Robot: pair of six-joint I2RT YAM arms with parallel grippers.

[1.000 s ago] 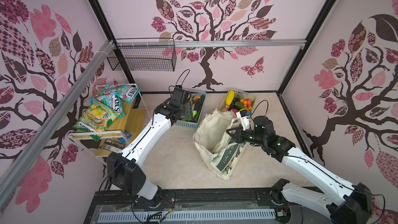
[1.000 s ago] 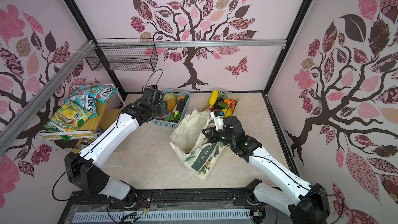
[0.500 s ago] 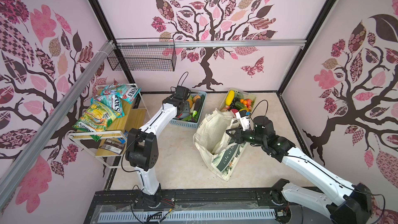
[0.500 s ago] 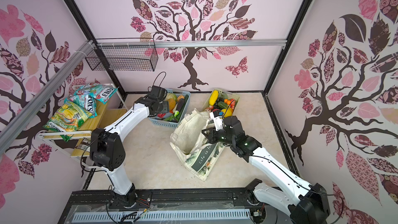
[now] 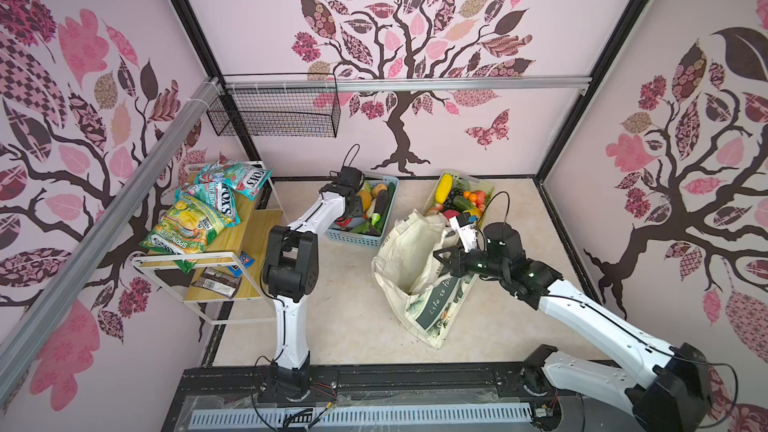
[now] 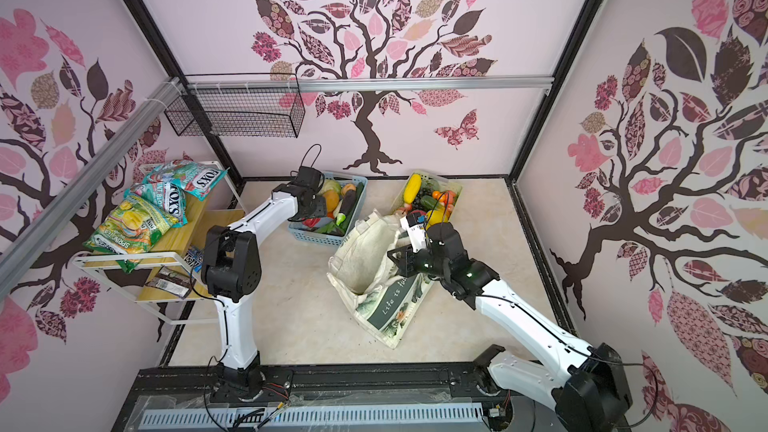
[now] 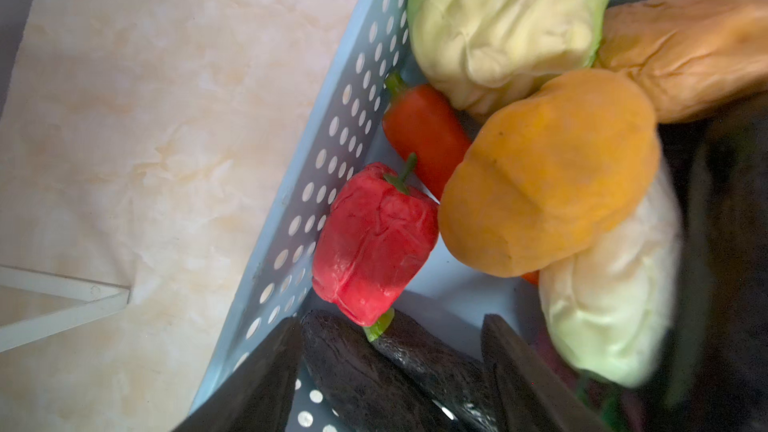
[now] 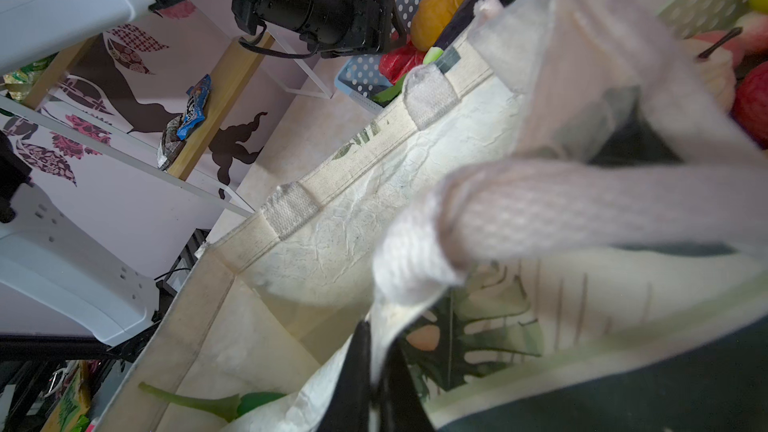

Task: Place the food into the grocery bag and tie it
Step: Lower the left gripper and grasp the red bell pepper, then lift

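Loading step: my right gripper (image 8: 377, 338) pinches the grocery bag (image 5: 409, 268) rim, centre frame; left gripper (image 7: 392, 326), jaws apart in the upper-centre blue basket (image 5: 353, 239), should next close on the red pepper.

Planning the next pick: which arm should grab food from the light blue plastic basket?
Left: left gripper hangs open over the light blue plastic basket; right gripper pinches the cream canvas bag.
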